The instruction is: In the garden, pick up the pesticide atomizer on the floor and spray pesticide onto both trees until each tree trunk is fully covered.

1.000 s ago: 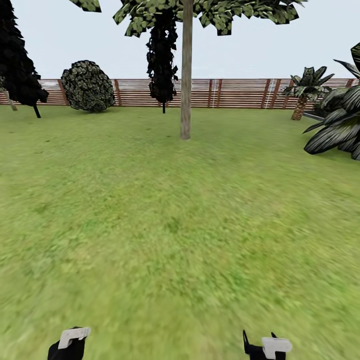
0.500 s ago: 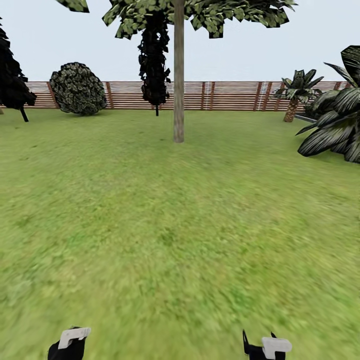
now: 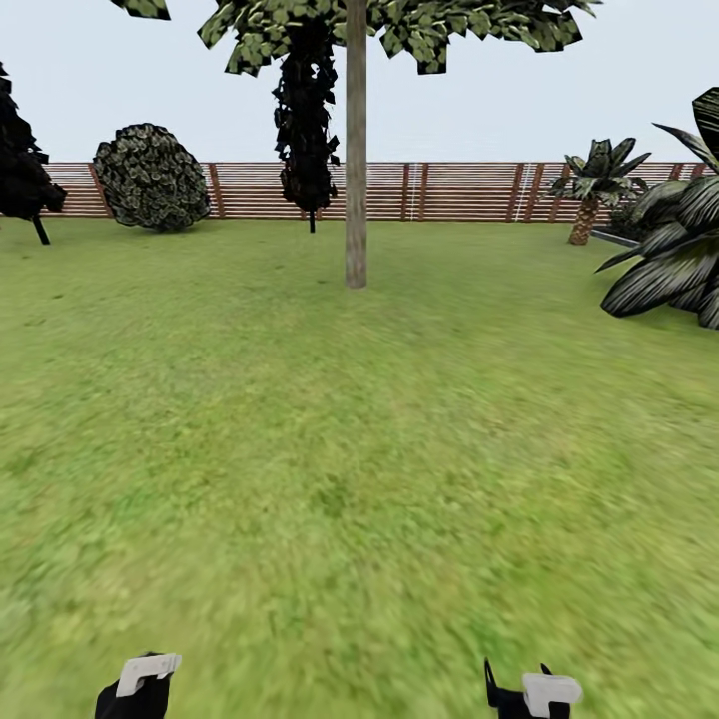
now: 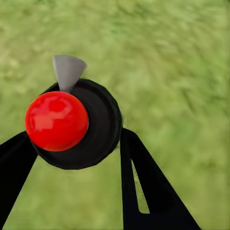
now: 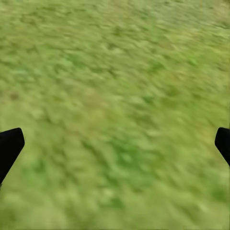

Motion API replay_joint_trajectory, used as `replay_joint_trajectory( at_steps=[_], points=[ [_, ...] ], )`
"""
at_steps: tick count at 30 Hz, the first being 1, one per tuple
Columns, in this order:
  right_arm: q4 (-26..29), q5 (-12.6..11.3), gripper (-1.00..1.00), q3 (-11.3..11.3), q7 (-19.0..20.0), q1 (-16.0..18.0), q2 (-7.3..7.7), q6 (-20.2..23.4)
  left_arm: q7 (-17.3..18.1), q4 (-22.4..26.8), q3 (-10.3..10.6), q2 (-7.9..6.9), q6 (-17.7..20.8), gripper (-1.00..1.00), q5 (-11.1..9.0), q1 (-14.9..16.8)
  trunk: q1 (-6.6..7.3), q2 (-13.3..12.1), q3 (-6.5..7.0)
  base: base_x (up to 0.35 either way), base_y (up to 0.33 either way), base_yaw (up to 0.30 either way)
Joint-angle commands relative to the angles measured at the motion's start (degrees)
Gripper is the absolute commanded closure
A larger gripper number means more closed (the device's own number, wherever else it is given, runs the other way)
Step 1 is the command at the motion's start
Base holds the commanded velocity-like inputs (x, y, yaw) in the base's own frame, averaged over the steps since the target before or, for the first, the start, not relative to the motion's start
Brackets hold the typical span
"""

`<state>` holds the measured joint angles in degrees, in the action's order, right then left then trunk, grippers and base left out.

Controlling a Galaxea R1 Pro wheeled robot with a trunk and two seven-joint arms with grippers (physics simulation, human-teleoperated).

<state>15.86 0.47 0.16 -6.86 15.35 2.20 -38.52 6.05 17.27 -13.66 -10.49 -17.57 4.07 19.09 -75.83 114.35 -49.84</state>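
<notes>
right under me in the head view, my left gripper (image 3: 140, 684) and my right gripper (image 3: 529, 691) sit low at the frame's bottom edge, well apart, over blurred green lawn (image 3: 359, 479). on the left wrist camera the left gripper (image 4: 79, 158) has its 2 black fingers (image 4: 143, 187) clamped either side of the small dark round-bodied pesticide atomizer with the glossy red ball top (image 4: 72, 122); a pale grey nozzle tab sticks off its rim, grass behind it. so the atomizer is in my left gripper, off the ground. on the right wrist camera the right gripper (image 5: 115, 143) is spread wide, 1 black fingertip (image 5: 9, 146) at each side of the frame, nothing between them but grass.

further out, a straight grey-tan tree trunk (image 3: 356, 150) stands on the lawn ahead, slightly left of centre, with blocky green-white foliage (image 3: 399, 25) at the top. to the right, a big dark broad-leaved plant (image 3: 669, 260). at the back, the brown horizontal-slat wooden fence (image 3: 469, 190), with a round mottled bush (image 3: 152, 178), a narrow dark cypress-like tree (image 3: 306, 110) and a small scaly-trunked palm (image 3: 591, 190) in front of it.
</notes>
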Motion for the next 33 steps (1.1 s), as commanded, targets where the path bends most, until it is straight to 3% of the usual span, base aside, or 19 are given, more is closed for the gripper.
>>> replay_joint_trajectory(
  at_steps=[1, 33],
  points=[
    [-0.04, 0.06, -1.00, 0.03, -0.17, 0.03, 0.00, -0.15, 0.37, -0.04, -0.49, 0.03, -0.19, 1.00, 0.41, 0.05, -0.03, 0.02, -0.05, 0.340, 0.000, 0.000],
    [-0.04, 0.06, -1.00, 0.07, -0.17, 0.03, -0.06, -0.15, 0.37, -0.04, -0.54, 0.03, -0.19, 1.00, 0.36, 0.03, -0.03, 0.02, -0.05, 0.340, 0.000, 0.000]
  ],
)
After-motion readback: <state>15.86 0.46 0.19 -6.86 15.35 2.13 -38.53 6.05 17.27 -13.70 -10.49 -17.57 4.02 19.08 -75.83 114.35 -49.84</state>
